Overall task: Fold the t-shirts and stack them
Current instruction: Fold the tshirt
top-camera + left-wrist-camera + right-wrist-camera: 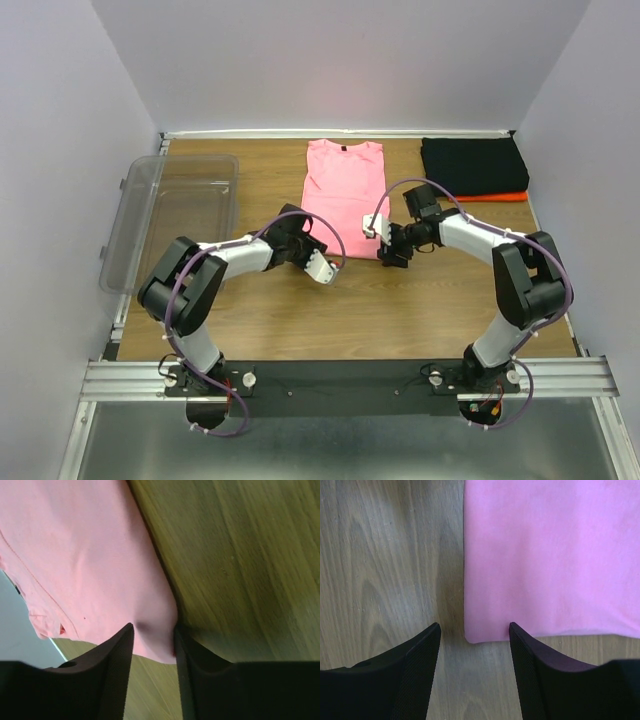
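The pink t-shirt [343, 195] lies flat at the middle back of the table, folded into a long strip. My left gripper [308, 255] is at its near left corner. In the left wrist view the jaws [154, 630] stand narrowly apart with that corner of the pink shirt [90, 555] between them. My right gripper [388, 255] is at the near right corner. In the right wrist view it [475, 627] is open, straddling the corner of the pink shirt [550, 555], which lies flat. The black t-shirt [472, 165] lies folded at the back right on the orange-red t-shirt [500, 197].
A clear plastic tub [170, 215] stands along the table's left side. Grey walls close in the back and both sides. Bare wooden table [350, 310] lies between the shirts and the arm bases.
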Robot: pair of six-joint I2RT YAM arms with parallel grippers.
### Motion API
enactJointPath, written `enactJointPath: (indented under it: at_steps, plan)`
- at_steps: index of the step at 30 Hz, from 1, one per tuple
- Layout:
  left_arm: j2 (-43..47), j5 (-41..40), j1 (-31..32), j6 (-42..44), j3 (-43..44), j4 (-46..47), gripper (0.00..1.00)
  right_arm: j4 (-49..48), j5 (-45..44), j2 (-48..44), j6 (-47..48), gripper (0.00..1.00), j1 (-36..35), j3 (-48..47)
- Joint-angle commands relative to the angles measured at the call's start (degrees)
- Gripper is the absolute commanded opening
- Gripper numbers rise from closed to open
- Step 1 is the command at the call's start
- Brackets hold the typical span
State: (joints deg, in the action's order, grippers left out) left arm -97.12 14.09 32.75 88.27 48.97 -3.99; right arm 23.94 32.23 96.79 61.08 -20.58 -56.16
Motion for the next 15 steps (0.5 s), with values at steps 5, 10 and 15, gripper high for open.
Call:
enactJointPath:
  at_steps: [5,10,15]
  plan:
    - [-1.14,-0.82,0.30,-0.99,1.30,-0.84,0.09,-0.92,-1.55,1.55,-0.26,0.64,-0.87,-0.70]
    - [-1.05,-0.55,0.99,-1.08,1.30,-0.76,0.06,-2.23,-4.97,3.48,-1.83,0.62,-2.62,-1.49]
    - [0.17,-0.11,1.52,-1.17,0.69,-1.02,0.00,-2.76,-8.58,6.74,-3.95,0.39,-3.33,-3.52]
